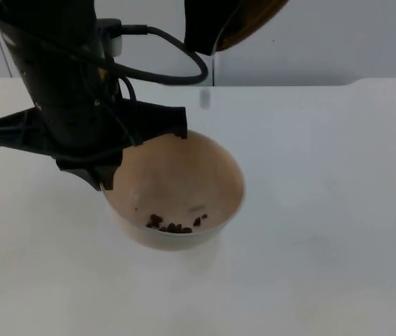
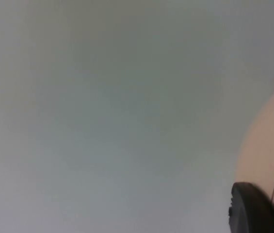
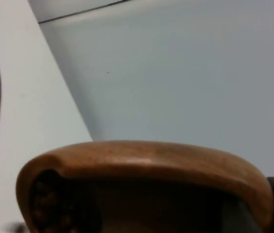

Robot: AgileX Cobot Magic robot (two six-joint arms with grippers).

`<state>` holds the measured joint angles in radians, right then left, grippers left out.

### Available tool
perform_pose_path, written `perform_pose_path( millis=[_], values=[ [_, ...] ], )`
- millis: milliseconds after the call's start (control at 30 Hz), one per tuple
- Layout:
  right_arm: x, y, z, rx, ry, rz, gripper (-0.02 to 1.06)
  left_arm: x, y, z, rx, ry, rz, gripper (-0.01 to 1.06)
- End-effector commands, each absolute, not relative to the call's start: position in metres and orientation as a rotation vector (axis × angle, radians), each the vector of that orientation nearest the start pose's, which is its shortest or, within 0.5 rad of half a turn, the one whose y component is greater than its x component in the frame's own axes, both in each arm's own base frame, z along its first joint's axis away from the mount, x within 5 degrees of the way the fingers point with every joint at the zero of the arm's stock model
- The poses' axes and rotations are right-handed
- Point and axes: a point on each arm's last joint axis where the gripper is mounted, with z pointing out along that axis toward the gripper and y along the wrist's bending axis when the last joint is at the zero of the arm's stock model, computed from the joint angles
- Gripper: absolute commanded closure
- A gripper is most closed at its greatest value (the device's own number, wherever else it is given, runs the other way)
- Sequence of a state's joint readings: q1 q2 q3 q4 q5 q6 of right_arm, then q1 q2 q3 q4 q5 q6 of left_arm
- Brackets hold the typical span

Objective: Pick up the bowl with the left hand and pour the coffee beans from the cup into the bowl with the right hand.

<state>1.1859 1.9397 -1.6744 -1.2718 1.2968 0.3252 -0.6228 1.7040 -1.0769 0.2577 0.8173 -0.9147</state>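
A beige bowl [image 1: 176, 185] hangs tilted above the table, with several coffee beans [image 1: 172, 225] lying in its low front side. My left gripper [image 1: 108, 176] is shut on the bowl's left rim. Its black fingertip [image 2: 253, 211] presses against the bowl wall [image 2: 267, 155] in the left wrist view. High behind the bowl, my right gripper [image 1: 215, 28] is shut on a brown wooden cup [image 1: 254, 19], which is tipped on its side. The cup's rim [image 3: 141, 162] curves over a dark mouth where beans [image 3: 44, 204] show. A small blurred speck [image 1: 205, 99] hangs between cup and bowl.
The white table [image 1: 324, 210] spreads around and under the bowl. The grey partition wall [image 1: 324, 42] stands behind, just past the right arm.
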Motion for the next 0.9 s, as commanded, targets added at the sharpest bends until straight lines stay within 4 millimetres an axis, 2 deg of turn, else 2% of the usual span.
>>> perform_pose_path(
  millis=[0, 233, 867],
  values=[
    [0.224, 0.351, 0.328, -1.150, 1.699, -0.838, 1.05, 0.272, -0.177, 0.202, -0.200, 2.834, -0.019, 1.05],
    [0.225, 0.336, 0.342, -1.071, 1.788, -0.749, 1.05, 0.272, -0.176, 0.202, -0.201, 2.840, -0.009, 1.05],
    [0.243, 0.320, 0.336, -1.044, 1.932, -0.709, 1.05, 0.271, -0.176, 0.201, -0.204, 2.845, -0.004, 1.05]
  ],
)
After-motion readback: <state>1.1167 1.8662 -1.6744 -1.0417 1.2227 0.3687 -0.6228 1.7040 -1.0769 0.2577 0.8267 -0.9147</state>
